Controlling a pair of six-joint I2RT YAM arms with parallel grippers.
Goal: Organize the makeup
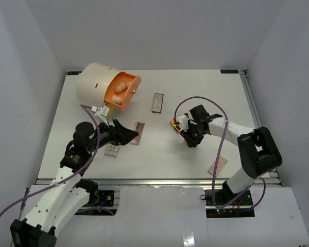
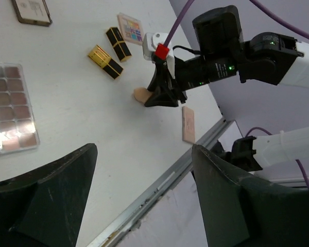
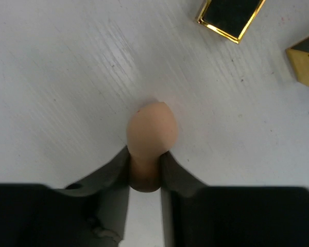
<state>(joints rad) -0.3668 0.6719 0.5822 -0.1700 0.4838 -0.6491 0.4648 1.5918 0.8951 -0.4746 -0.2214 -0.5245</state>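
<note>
Right claw (image 3: 146, 162) pinches a tan sponge (image 3: 152, 128) partly seen from above.

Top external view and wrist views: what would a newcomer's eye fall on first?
The big cream cylinder at the table's far left, its orange drawer pulled open with tan sponges inside. Near the middle, the right gripper pinches a tan egg-shaped sponge low at the white table, beside two gold-and-black lipstick tubes. The left gripper stands open in front of the cylinder.
</note>
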